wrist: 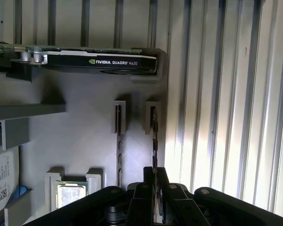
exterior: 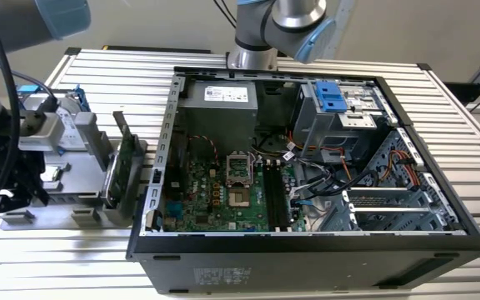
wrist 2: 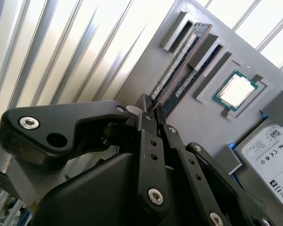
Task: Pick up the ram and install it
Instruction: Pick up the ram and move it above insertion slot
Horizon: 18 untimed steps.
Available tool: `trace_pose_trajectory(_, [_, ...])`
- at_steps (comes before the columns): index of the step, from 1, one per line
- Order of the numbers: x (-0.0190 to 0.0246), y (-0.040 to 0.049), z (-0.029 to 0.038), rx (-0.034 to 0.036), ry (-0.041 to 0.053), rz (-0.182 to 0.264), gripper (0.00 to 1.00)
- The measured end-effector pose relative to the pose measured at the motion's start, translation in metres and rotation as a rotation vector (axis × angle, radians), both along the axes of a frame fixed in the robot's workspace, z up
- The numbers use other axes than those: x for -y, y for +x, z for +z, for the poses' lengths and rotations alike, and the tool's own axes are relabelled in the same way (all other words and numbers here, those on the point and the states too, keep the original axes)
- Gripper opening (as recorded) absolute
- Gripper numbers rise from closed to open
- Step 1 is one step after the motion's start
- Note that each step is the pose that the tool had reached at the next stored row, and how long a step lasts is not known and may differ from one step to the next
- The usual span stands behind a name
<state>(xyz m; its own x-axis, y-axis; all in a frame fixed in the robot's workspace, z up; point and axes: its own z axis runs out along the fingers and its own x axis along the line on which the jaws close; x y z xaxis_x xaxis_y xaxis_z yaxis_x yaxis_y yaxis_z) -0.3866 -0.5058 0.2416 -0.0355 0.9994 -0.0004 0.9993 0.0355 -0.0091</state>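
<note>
My jaws are pinching the ram [wrist: 154, 141] on edge just above its holder [wrist: 80, 141] slot, long axis running straight out ahead of them.

You see soft, even light in the exterior view, but in both wrist views glare bleaches the slatted table [wrist 2: 61, 47] (brightest beside the grey holder [wrist: 85, 141]) and leaves the gripper [wrist: 154, 173] a dark silhouette.

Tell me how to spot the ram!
Find the grey tray beside the open computer case. Two thin dark sticks are on edge in or just above it, near a square silver chip. The ram is the stick nearest the tray's edge, with the end effector right at it.
</note>
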Motion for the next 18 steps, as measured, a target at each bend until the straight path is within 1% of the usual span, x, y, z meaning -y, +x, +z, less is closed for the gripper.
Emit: trace_pose_trajectory(18, [0.0000, 0.0000, 0.0105, 0.0001, 0.0001, 0.000, 0.00])
